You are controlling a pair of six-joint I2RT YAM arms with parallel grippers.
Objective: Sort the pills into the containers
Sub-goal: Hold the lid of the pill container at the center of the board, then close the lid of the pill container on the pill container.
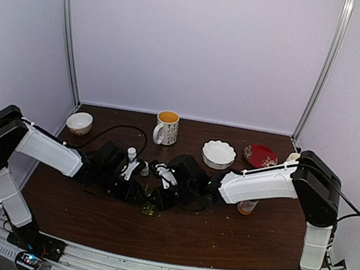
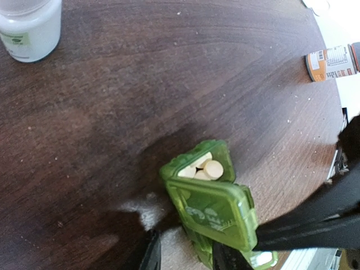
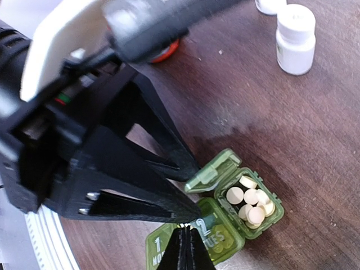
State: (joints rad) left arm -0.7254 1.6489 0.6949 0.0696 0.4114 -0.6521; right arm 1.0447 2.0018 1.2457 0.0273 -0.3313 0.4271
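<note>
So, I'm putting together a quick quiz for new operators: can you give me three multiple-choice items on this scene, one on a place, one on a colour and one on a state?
1. Where does the mug stand?
A. At the far edge of the table, near the middle
B. At the near edge, on the left
C. At the near edge, on the right

2. What colour are the pills in the pill box?
A. Blue
B. Pale cream
C. Red

3. How is the end compartment's lid?
A. Shut
B. Hinged open
C. Broken off

Answers: 1 A, the top view shows it at the back, mid-table; 2 B, the right wrist view shows them cream; 3 B, it stands up and the pills are exposed.
</note>
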